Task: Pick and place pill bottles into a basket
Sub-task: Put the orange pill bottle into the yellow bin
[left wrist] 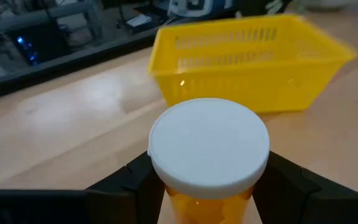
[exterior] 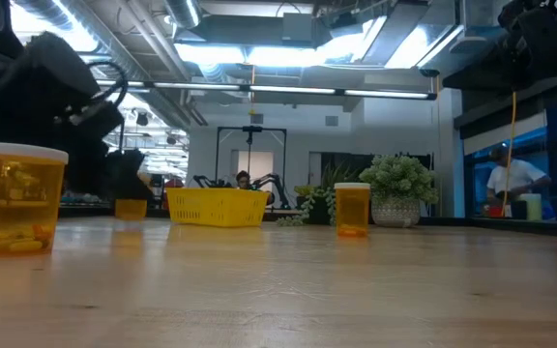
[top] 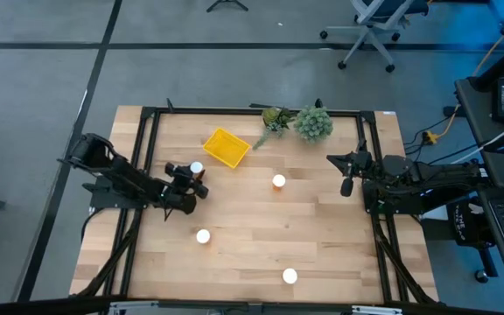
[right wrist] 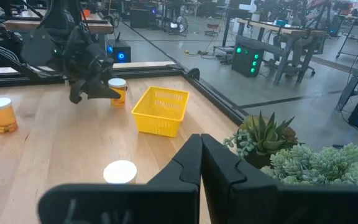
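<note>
**One bottle clamped beside the basket, three left on the counter**

Nearest the lower edge of the high view, a pill bottle [top: 290, 276] is seen standing alone at the bottom centre of the wooden counter [top: 322, 236]. A second bottle [top: 203, 236] is found a little higher and to the left, well apart from the first; in the low view it is shown large at the far left [exterior: 17, 198], upright, with pills visible through its orange body.

At mid-frame left, the left gripper [top: 196, 178] is seen clamped on a third bottle [top: 197, 168], whose white cap fills the lower centre of the left wrist view [left wrist: 209, 149] with a dark finger [left wrist: 126, 180] pressed against each side. This bottle is held just beside the lower left edge of the yellow basket [top: 226, 148], outside it.

A fourth bottle [top: 278, 182] is placed near the centre of the counter, to the right of the basket and apart from it.

At mid-frame right, the right gripper [top: 346, 186] is held over the counter's right side with its fingers [right wrist: 229, 168] closed together on nothing.

Farthest away, at the counter's upper edge, two green plants [top: 312, 123] are seen, right of the basket.
</note>
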Available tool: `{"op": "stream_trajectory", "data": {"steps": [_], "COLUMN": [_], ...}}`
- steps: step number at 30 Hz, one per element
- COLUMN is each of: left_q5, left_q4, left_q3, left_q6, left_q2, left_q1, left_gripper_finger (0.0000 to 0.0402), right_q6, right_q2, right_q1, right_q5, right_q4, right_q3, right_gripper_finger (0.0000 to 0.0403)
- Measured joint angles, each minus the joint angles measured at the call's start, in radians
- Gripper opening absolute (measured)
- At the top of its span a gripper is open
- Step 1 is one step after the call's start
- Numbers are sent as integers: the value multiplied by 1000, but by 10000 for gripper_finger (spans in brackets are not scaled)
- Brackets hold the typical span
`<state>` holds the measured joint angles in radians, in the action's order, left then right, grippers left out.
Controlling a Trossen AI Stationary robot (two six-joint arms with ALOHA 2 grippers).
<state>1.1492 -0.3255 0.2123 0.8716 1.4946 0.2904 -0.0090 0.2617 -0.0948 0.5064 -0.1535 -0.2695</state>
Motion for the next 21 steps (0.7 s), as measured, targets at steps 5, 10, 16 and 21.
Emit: {"op": "stream_trajectory", "data": {"steps": [5,10,16,21], "left_q5": [-4,-89,-272,-307], "left_q4": [0,-1,-1,-4], "left_q3": [0,0,0,0], "left_q6": [-115,-268,-468,-579], "left_q2": [-132,-303,-499,-620], "left_q1": [34,61,62,62], "left_gripper_finger": [195,196,196,196], "right_q6": [0,0,0,0], "right_q2": [0,0,0,0], "right_q1": [0,0,0,0], "right_q5": [0,0,0,0], "right_q4": [-1,-1,-1,-1], "right_q3": [0,0,0,0], "right_gripper_finger": [10,10,10,10]}}
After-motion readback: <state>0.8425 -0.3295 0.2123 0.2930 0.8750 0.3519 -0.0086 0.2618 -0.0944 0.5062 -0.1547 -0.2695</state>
